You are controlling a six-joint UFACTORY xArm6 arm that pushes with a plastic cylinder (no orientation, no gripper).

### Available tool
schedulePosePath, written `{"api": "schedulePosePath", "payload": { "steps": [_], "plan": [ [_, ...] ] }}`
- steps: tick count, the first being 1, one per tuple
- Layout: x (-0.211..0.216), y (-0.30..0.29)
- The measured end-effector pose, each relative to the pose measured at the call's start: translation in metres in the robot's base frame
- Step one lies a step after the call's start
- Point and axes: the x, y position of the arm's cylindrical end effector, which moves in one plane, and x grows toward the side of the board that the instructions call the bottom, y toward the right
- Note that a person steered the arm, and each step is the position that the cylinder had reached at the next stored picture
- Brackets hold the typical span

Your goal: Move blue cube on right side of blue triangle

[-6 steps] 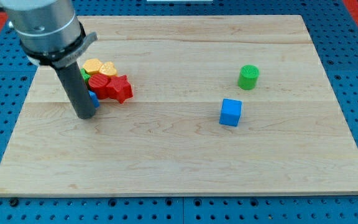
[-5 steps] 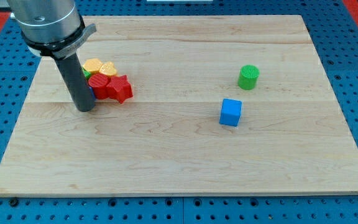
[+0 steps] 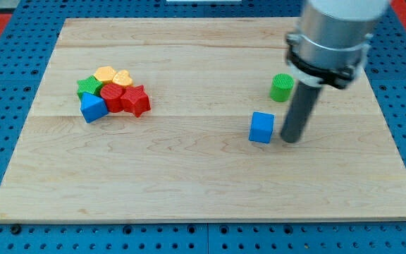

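Observation:
The blue cube (image 3: pixel 261 128) sits on the wooden board right of centre. My tip (image 3: pixel 290 140) rests on the board just to the cube's right, a small gap between them. The blue triangle (image 3: pixel 92 109) lies far to the view's left, at the lower left of a cluster of blocks. The rod rises from my tip toward the view's top right.
The cluster holds a green star (image 3: pixel 87 87), a yellow hexagon (image 3: pixel 105 74), a yellow heart (image 3: pixel 122 77), a red hexagon (image 3: pixel 112 94) and a red star (image 3: pixel 136 100). A green cylinder (image 3: pixel 282 87) stands above the cube, left of the rod. The board's right edge (image 3: pixel 388 120) is near.
The rod has left the cluster at the view's left and moved across the board to the blue cube's right side. The blue triangle is now uncovered. No other block has moved, and the triangle only slightly.

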Motion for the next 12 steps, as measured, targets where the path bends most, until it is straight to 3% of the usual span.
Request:
{"api": "schedulePosePath", "payload": {
  "steps": [1, 2, 3, 4, 6, 9, 10, 12],
  "plan": [
    [-0.005, -0.12],
    [-0.009, -0.135],
    [-0.029, -0.106],
    [-0.036, -0.146],
    [-0.071, -0.158],
    [0.017, -0.183],
    [0.022, -0.247],
    [0.006, -0.124]
  ]
}}
